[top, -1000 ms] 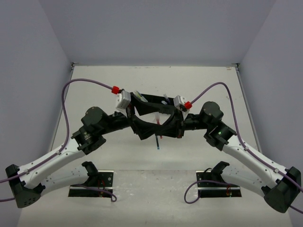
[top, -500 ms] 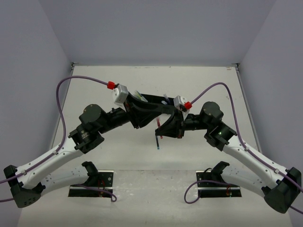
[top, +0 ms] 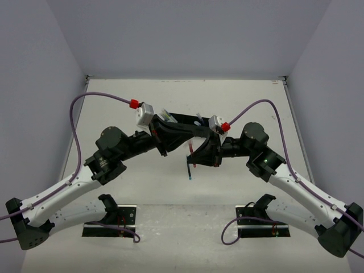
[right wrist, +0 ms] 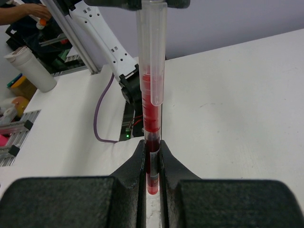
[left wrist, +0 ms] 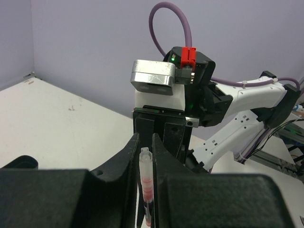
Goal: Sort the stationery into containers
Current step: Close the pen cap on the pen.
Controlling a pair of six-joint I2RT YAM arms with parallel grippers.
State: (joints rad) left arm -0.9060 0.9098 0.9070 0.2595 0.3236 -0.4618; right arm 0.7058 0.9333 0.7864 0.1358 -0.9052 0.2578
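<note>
Sorting's ongoing: your left gripper (left wrist: 145, 142) and right gripper (right wrist: 152, 148) are both pinching shut on the red pen (right wrist: 151, 95), blue-tipped pen (top: 188, 170) waiting.

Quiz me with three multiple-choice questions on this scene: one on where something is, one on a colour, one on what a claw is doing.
1. Where is the red pen?
A) lying flat on the table
B) held in the air by both arms
C) inside a cup

2. What colour is the cable looping over the arm?
A) purple
B) green
C) orange

3. What is the right gripper doing?
A) gaping wide open
B) shut on the red pen
C) shut on nothing

Answers:
1 B: the left gripper pinches the capped end and the right gripper pinches the barrel.
2 A: the loop shows purple against the wall.
3 B: its fingers press both sides of the barrel.
</note>
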